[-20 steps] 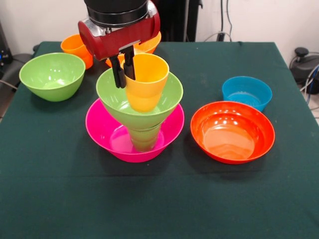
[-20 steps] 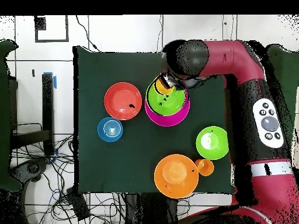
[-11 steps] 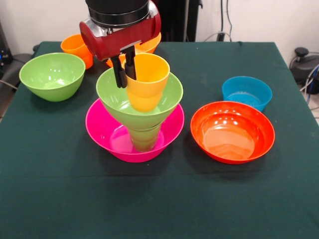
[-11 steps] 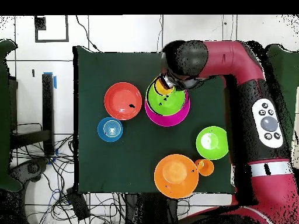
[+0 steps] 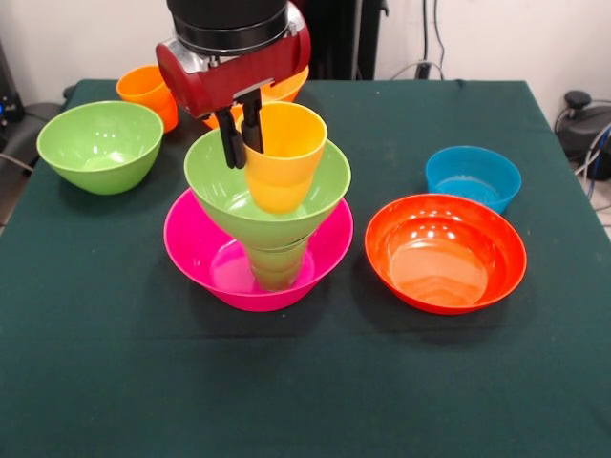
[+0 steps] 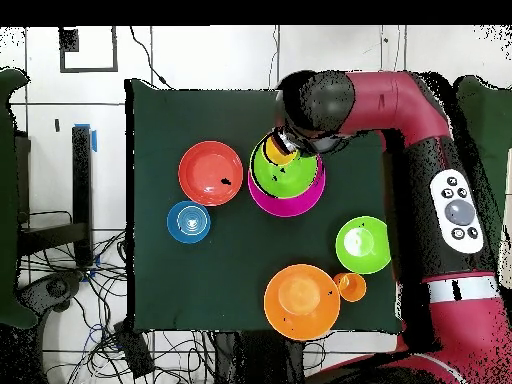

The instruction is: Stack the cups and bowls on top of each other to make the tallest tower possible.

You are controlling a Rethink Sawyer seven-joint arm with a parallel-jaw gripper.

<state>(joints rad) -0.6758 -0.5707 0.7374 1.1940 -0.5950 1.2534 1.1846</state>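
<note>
hand (image 5: 241,134) pinching yellow cup (image 5: 283,157) rim above green bowl (image 5: 224,186); no writing readable.

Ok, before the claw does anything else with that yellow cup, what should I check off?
1. Claw pinching the yellow cup rim, one finger inside, one outside: ok.
2. Cup over the light green bowl: ok.
3. Cup seated on the bowl's floor: cannot tell.
4. Green bowl sitting level on the green cup: ok.
5. Pink bowl flat on the table: ok.
</note>
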